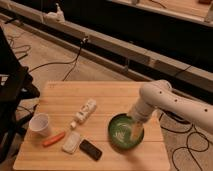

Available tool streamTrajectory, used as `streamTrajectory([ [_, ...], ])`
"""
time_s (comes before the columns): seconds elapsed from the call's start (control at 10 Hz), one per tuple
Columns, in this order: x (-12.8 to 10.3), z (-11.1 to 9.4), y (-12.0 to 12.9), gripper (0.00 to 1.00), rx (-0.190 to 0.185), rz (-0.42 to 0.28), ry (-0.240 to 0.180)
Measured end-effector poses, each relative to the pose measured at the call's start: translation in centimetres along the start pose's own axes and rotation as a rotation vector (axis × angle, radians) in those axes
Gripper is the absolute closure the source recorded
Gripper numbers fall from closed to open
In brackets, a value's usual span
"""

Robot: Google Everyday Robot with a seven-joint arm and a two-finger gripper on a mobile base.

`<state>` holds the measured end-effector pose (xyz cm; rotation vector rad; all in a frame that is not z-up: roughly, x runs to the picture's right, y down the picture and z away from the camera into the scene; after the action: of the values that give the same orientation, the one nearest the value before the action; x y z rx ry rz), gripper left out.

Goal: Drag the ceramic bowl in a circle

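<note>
The ceramic bowl (122,132) is round, shallow, glossy green with pale marks inside. It sits on the wooden table (60,95) near the front right. My white arm comes in from the right and bends down over it. My gripper (135,129) hangs open above the bowl at its right side, not touching it.
A white bottle (85,111) lies left of the bowl. A white paper cup (39,124), an orange carrot-like item (53,139), a white packet (72,142) and a black phone (91,149) lie at the front left. Cables run on the floor around the table.
</note>
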<state>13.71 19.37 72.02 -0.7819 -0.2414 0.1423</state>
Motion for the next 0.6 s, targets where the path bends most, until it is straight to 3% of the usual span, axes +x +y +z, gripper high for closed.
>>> streamTrajectory([
  [0.1, 0.1, 0.1, -0.1, 0.20, 0.001, -0.009, 0.008],
  [0.4, 0.0, 2.2, 1.1, 0.20, -0.060, -0.133, 0.075],
  [0.6, 0.1, 3.8, 2.4, 0.20, -0.091, -0.187, 0.096],
])
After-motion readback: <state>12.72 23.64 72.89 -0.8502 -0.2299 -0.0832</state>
